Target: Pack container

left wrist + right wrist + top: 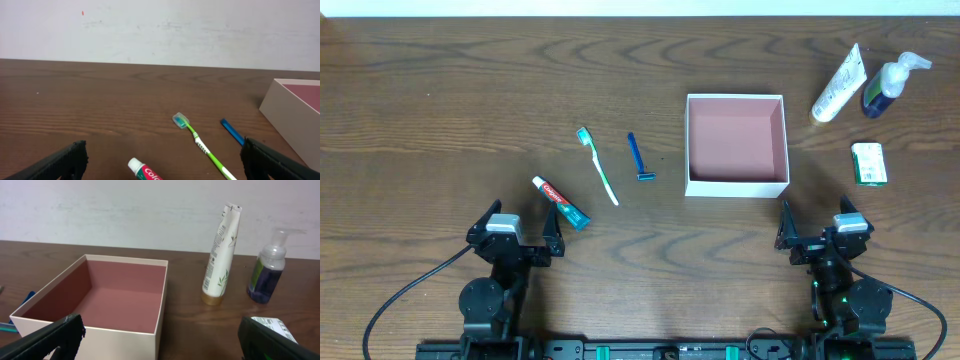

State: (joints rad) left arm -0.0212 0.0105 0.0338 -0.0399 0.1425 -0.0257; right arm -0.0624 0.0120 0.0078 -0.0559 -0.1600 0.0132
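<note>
Right of centre on the table [440, 100], a box [737, 186]. Left of it and apart, a razor [639, 158]; left again, a toothbrush [597, 165], roughly parallel. Further left and nearer the front edge, a toothpaste tube [560, 202], close to the toothbrush's handle end. Behind the box to its right, a lotion tube [839, 84] standing on its cap, a pump bottle [890, 85] just beside it on the right. In front of those two, right of the box, a soap packet [868, 163].

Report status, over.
Left gripper open, empty. Right gripper open, empty. Container empty. Nothing over it; razor lies nearby, apart.
</note>
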